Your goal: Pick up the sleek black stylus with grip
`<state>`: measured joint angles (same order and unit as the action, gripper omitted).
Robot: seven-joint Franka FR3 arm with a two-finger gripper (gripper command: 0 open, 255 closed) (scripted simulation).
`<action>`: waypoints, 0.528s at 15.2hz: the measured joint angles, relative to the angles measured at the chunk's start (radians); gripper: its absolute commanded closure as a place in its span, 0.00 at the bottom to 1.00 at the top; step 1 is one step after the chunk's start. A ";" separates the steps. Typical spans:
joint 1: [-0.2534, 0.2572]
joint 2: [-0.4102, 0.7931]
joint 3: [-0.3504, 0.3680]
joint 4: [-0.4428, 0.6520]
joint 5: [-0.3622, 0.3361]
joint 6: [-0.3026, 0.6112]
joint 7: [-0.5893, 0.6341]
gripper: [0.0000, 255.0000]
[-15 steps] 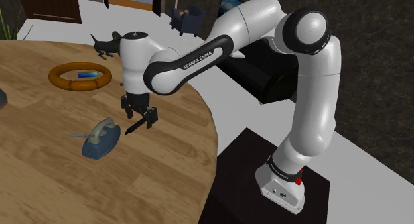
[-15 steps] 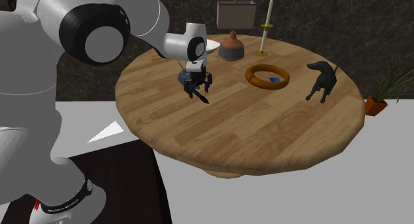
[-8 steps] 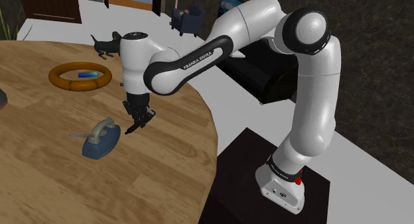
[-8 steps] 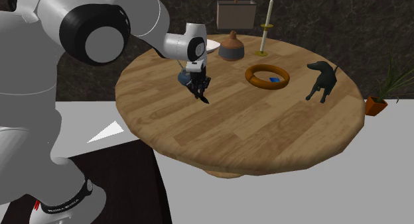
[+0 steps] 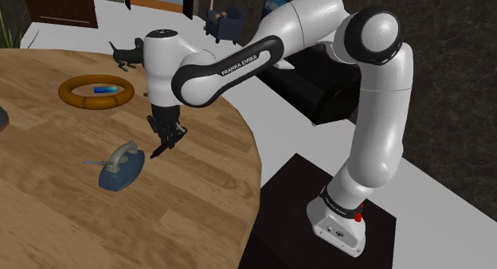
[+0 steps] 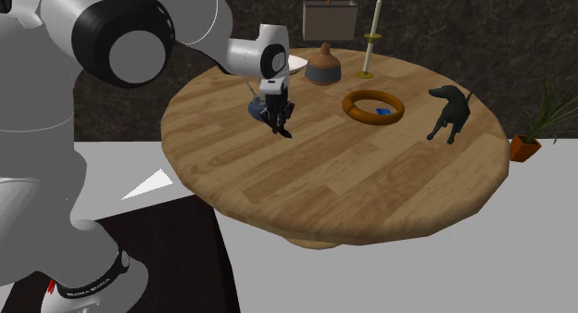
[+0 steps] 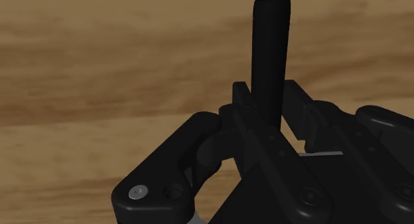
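Pincer [image 5: 166, 135] is clenched on the black stylus [image 5: 157, 153]. Wrist view has the stylus [image 7: 270, 50] clamped between my fingers, shaft sticking out past the tips over the wood grain.

Changes:
- 1 s ago: jaws spread, straddling the stylus as it lay on the table [image 5: 48, 204].
- 0.5 s ago: jaws closed on it, still low.
- Now: hand sits a bit higher in the shoulder view and the forearm has swung up. Stylus came with it, hanging tilted from the pincer, free end down toward the blue handled object [image 5: 119, 169] but apart from it.

Second exterior view agrees: pincer [image 6: 280, 118] raised a touch, stylus [image 6: 284, 131] slanting below it.

Read: grasp took, lift has started. Can't confirm the low tip is clear of the table. The grip looks off-centre, so it could pivot.
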<state>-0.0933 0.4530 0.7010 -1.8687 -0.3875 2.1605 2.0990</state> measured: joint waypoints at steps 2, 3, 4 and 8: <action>-0.002 -0.012 0.007 0.013 0.012 -0.022 -0.006 1.00; -0.006 -0.019 0.011 0.017 0.018 -0.031 -0.012 1.00; -0.008 -0.027 0.015 0.022 0.025 -0.042 -0.016 1.00; -0.020 -0.059 0.030 0.034 0.051 -0.079 -0.032 1.00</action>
<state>-0.1132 0.3939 0.7312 -1.8349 -0.3360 2.0814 2.0672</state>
